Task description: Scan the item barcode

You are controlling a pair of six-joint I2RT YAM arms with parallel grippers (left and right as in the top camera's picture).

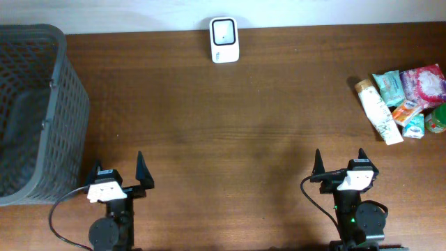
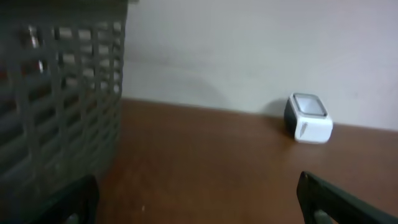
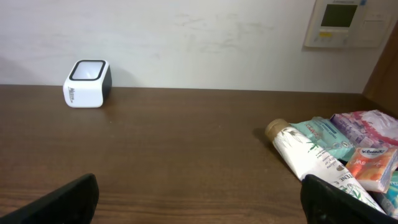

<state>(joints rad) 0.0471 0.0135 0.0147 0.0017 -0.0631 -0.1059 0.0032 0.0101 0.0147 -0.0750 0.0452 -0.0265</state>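
Observation:
A white barcode scanner [image 1: 224,40] with a dark window stands at the table's far edge; it also shows in the left wrist view [image 2: 307,118] and the right wrist view [image 3: 87,83]. A pile of items lies at the far right: a white tube [image 1: 378,111] [image 3: 309,159], a teal packet [image 1: 390,86], a pink packet [image 1: 426,82] and an orange packet [image 1: 407,111]. My left gripper [image 1: 118,170] [image 2: 199,199] stands open near the front edge, nothing between its fingers. My right gripper [image 1: 340,164] [image 3: 199,199] is open too, empty, well short of the pile.
A grey mesh basket [image 1: 61,104] [image 2: 59,93] fills the left side, close to my left gripper. A green-topped item [image 1: 437,120] sits at the right edge. A wall panel [image 3: 343,22] hangs behind the table.

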